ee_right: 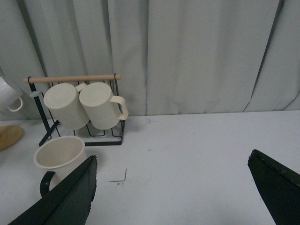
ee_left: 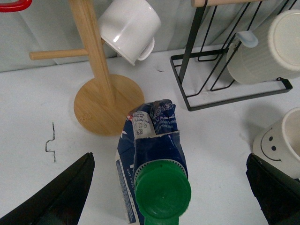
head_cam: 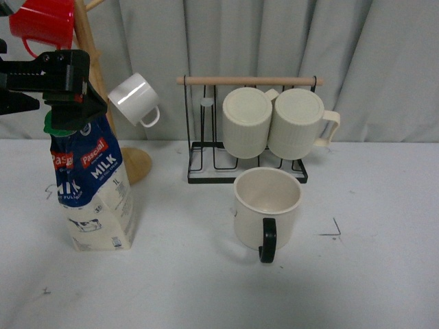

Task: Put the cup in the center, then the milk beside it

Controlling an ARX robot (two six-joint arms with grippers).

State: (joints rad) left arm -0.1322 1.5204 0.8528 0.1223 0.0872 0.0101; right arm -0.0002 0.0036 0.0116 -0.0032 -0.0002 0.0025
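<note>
The milk (head_cam: 92, 192) stands upright on the bench (head_cam: 206, 288), long axis vertical, well left of the wire rack (head_cam: 206, 80). Its front, toward the camera, reads "Pascual", "MILK" and "1L". The left fingers (ee_left: 61, 192) are spread wide either side of its green cap (ee_left: 163, 190), not touching it. The cup (head_cam: 267, 205) sits upright just before the rack, black handle pointing nearward. The right fingers (ee_right: 65, 197) are spread, holding nothing.
</note>
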